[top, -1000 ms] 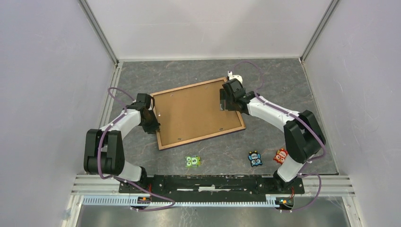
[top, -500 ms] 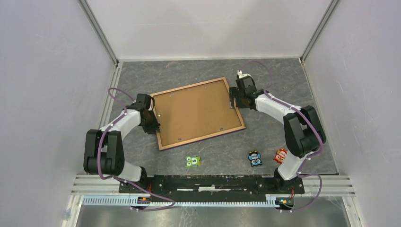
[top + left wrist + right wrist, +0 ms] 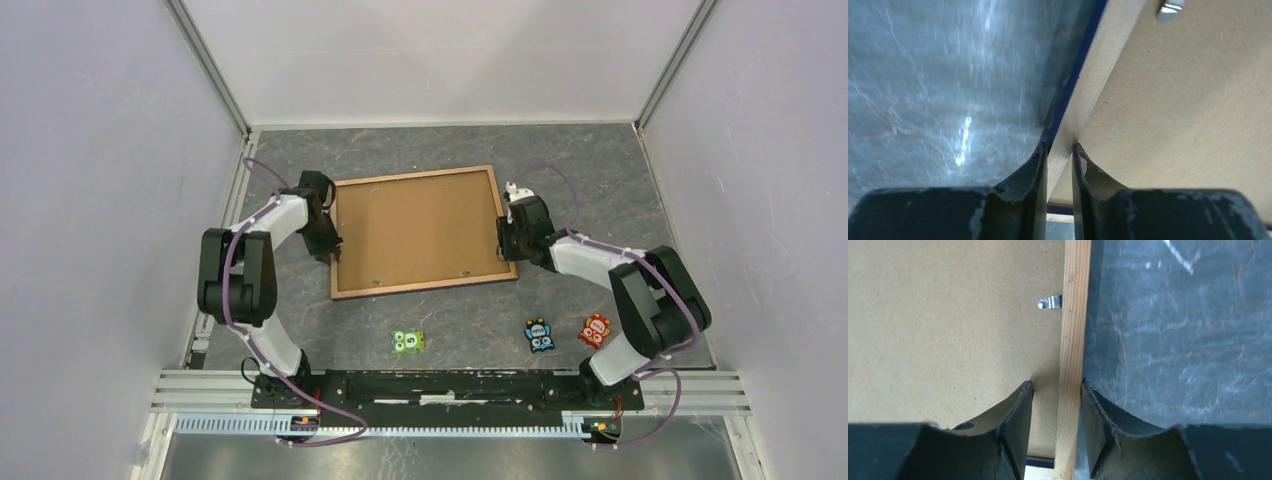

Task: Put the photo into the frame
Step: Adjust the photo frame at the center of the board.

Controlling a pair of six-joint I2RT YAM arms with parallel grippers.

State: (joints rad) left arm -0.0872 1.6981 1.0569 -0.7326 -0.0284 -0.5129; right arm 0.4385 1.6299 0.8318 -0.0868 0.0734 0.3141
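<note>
The frame (image 3: 413,176) has its left rail pinched between the left jaws, closed on the wood. The right jaws straddle its right rail, parted, with a gap on the inner side beside a metal clip (image 3: 1050,302). The frame lies back-up mid-table (image 3: 600,180), with the brown backing board (image 3: 415,230) inside. Bare table borders every edge. A green toy (image 3: 407,342), blue toy (image 3: 540,335) and red toy (image 3: 594,330) lie beyond the near rail, apart from it.

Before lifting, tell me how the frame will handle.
Probably stiff: the frame has straight wooden rails and a backing board clipped in. Likely light but wide, so lifted by one rail it may twist. Flat, it should slide, not tip.
</note>
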